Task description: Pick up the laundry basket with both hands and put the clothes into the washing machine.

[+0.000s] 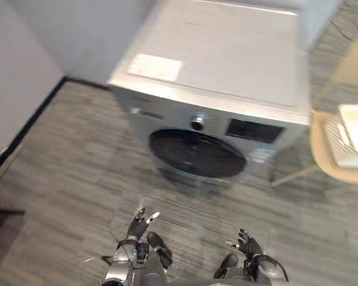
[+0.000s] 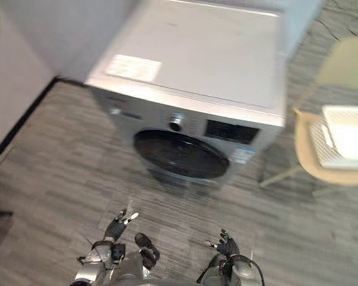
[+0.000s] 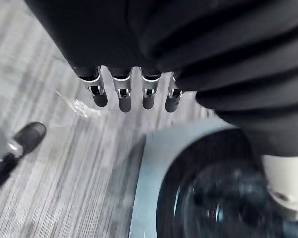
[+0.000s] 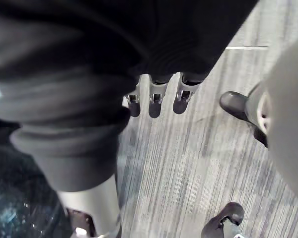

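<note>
Left eye view and right eye view: the laundry basket [image 1: 353, 137] is seen to the right of the washing machine [image 1: 227, 53], set on a pale wooden seat [image 1: 320, 156] that stands just beside the machine's right front corner. The basket is white, with a slatted wall on the side turned toward the machine, and it is cut off by the picture's edge. Its inside is seen as a pale white mass, and what it holds cannot be made out.

The washing machine is silver-grey, with a flat top on which a white label [image 1: 155, 67] is stuck near the left front corner. On the front a round knob [image 1: 197, 123] and a dark display panel [image 1: 253, 130] are placed above a round dark door [image 1: 197, 154]. The door is closed, and nothing can be told of the drum through its dark glass.

Both hands are held low in front of the machine, over the grey striped floor [image 1: 77, 167] and well apart from the basket. The left hand [image 1: 138, 226] is found before the door's left side, the right hand [image 1: 247, 244] before its right side. In each wrist view the fingers [image 3: 123, 96] [image 4: 156, 99] are seen straight, in a loose row, and nothing is held by either hand.
</note>
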